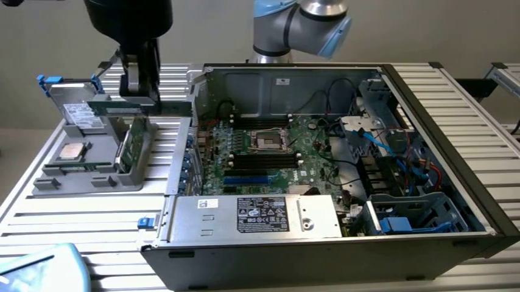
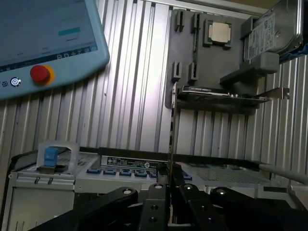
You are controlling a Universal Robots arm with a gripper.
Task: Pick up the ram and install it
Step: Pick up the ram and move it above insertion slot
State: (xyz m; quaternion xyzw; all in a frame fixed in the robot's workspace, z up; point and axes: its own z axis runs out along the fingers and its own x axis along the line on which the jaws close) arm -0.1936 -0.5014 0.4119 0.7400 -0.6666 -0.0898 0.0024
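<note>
My gripper (image 1: pixel 139 96) hangs over the grey parts tray (image 1: pixel 61 182) at the exterior view's left, shut on the ram (image 1: pixel 109 107), a long thin green stick held level well above the tray. In the wrist view the ram (image 2: pixel 172 130) shows edge-on as a thin line rising from between my closed fingers (image 2: pixel 159 190), with my gripper (image 2: pixel 169 179) pinching it near its middle. The open computer case (image 1: pixel 455 152) lies to the exterior view's right, its motherboard (image 1: pixel 313 143) facing up with black memory slots (image 1: pixel 260 160) near the processor socket.
In the tray stand a broader green card (image 1: pixel 135 145) (image 2: pixel 226 96), a silver processor (image 1: pixel 74 151) (image 2: pixel 219 32) and a hard drive (image 1: pixel 81 113) (image 2: pixel 272 31). A teach pendant (image 2: pixel 48 38) lies on the ribbed table. The case wall (image 1: pixel 195 91) rises between tray and motherboard.
</note>
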